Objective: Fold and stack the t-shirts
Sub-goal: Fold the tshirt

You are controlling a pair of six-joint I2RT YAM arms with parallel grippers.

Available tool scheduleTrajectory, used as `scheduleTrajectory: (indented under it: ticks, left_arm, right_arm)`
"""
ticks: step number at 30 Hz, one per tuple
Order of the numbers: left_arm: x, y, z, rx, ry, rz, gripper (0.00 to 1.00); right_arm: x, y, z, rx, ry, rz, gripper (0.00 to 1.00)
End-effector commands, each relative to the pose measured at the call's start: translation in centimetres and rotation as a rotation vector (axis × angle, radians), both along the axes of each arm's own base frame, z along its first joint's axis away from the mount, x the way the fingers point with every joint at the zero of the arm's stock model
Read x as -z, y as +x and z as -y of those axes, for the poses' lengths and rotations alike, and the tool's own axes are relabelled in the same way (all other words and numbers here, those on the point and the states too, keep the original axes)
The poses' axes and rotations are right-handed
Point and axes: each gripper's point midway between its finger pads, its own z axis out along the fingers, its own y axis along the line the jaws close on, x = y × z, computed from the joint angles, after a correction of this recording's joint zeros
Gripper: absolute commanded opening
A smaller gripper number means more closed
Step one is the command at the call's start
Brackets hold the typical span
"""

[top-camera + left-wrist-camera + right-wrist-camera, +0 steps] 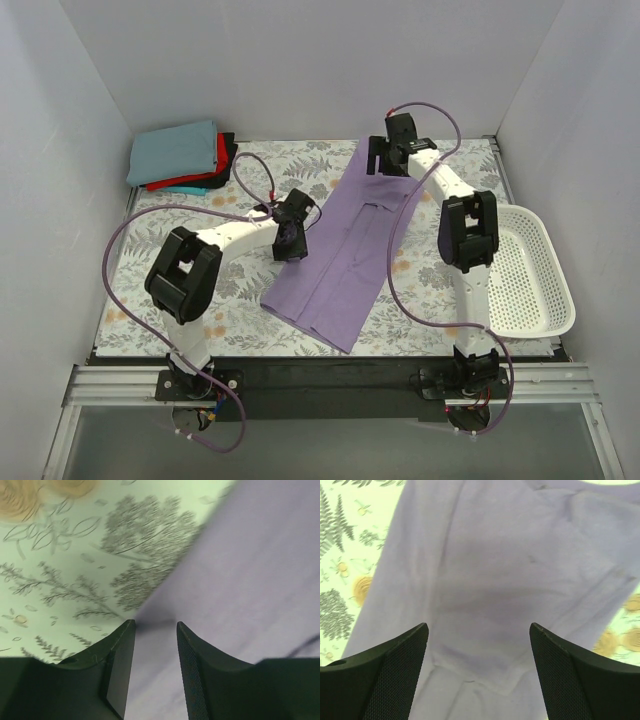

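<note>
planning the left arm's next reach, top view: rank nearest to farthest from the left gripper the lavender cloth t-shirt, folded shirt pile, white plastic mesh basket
1. Lavender cloth t-shirt, right beside the left gripper, at centre.
2. Pile of folded cloth shirts, grey-blue on top, far left corner.
3. White plastic mesh basket, far right side.

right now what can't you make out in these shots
Folded stack, top view: its grey-blue top layer covers the rest; only red, black and teal edges show, so the count is unclear.
Left fingers, left wrist view: blurred; whether they touch the lavender shirt is unclear.
Right wrist view: frame edges cut off the shirt's outline.
</note>
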Motion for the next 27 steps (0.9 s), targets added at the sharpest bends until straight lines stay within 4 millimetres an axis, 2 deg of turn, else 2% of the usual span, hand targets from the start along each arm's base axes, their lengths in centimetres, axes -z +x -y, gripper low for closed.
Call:
scheduleTrajectory:
  ticks: [1,5,9,14,15,23,27]
  left_arm:
    - [-0.2,-0.7,-1.7,-0.006,0.047,0.018,0.37]
    - [1.7,-2.9,-2.7,-0.01,0.06,-0.041,0.36]
    - [2.6,-4.8,-3.9,-0.042,0.065,-0.074,0.35]
    - [3.1,-7.3,-3.9,-0.069,-0.006,-0.118,0.32]
    - [3.5,-8.1,-4.1,-0.069,-0.004,-0.135,0.31]
    - [2.3,-10.8,-2.4,-0.055,-0.104,-0.154,0.3]
    - [1.8,-12.5,-1.6,-0.059,-0.154,-0.171,0.29]
  right_arm:
    - [0.3,0.0,-2.7,0.006,0.077,-0.01,0.88]
    - [2.9,-0.3,-4.4,-0.017,0.11,-0.063,0.88]
    - [5.0,-0.9,-5.7,-0.054,0.121,-0.107,0.88]
    - [7.5,-2.1,-7.7,-0.116,0.119,-0.162,0.87]
    - [7.6,-2.7,-8.8,-0.151,0.136,-0.176,0.87]
    - [8.4,-4.6,-13.6,-0.288,0.15,-0.201,0.87]
    - [8.4,-6.1,-16.7,-0.392,0.139,-0.195,0.88]
